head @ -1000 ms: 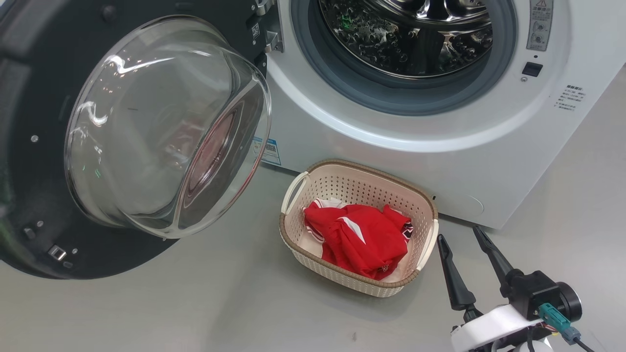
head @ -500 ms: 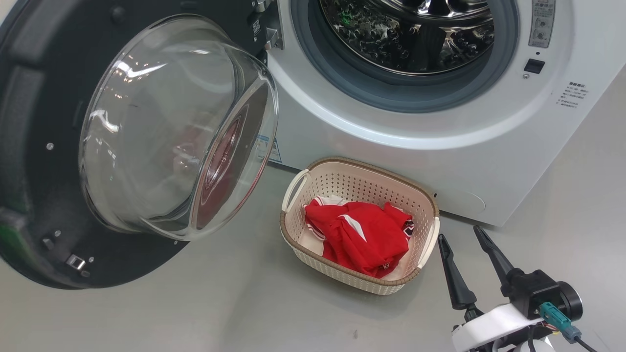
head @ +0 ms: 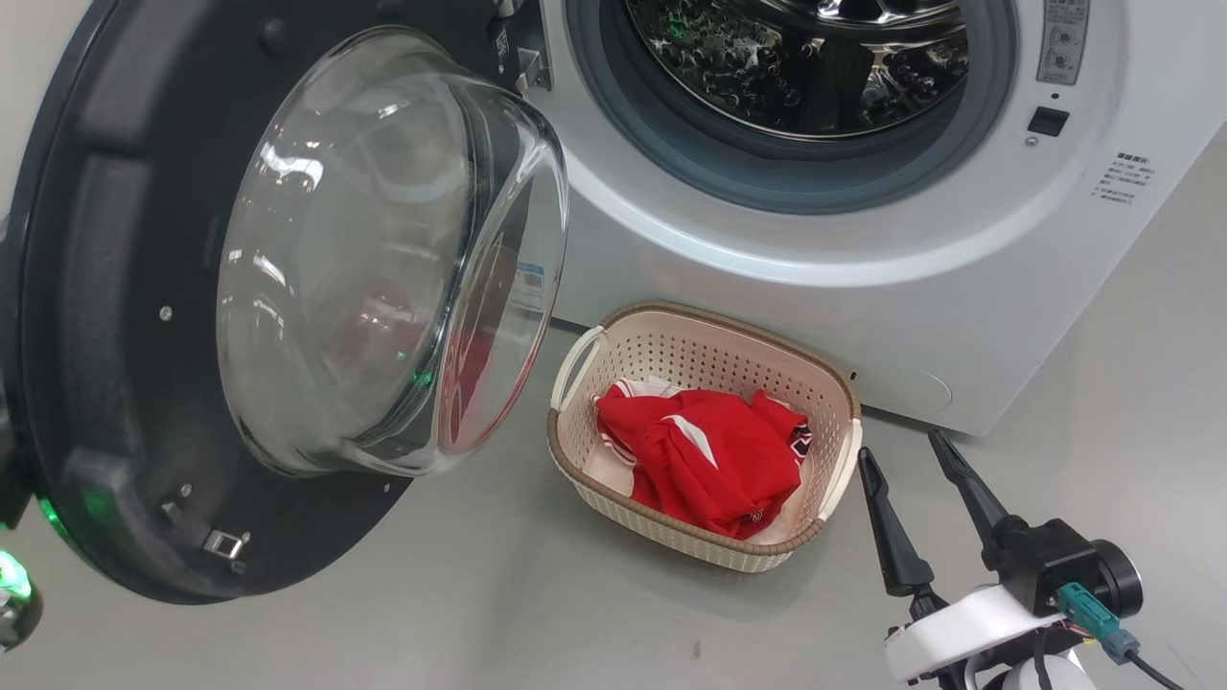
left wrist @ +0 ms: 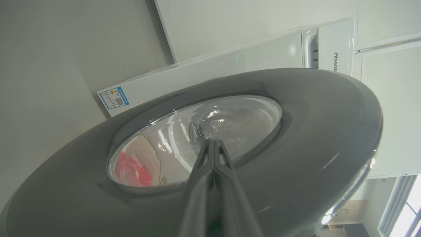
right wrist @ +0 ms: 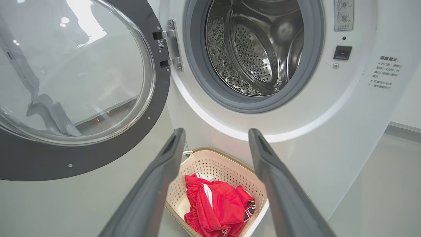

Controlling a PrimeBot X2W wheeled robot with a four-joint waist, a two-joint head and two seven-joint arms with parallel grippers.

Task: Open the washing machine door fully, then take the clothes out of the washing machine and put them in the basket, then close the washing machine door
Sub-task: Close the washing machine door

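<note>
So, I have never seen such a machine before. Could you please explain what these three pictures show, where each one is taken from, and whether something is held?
This is a two-armed robot working at a washing machine. The head camera looks down at the floor: the basket stands there with the clothes inside. The washing machine door hangs open, and the drum looks empty. A camera on the right wrist looks along the right gripper, which is open and holds nothing. A camera on the left wrist shows the left gripper shut, its tips at the door's outer face; whether they touch it I cannot tell.
</note>
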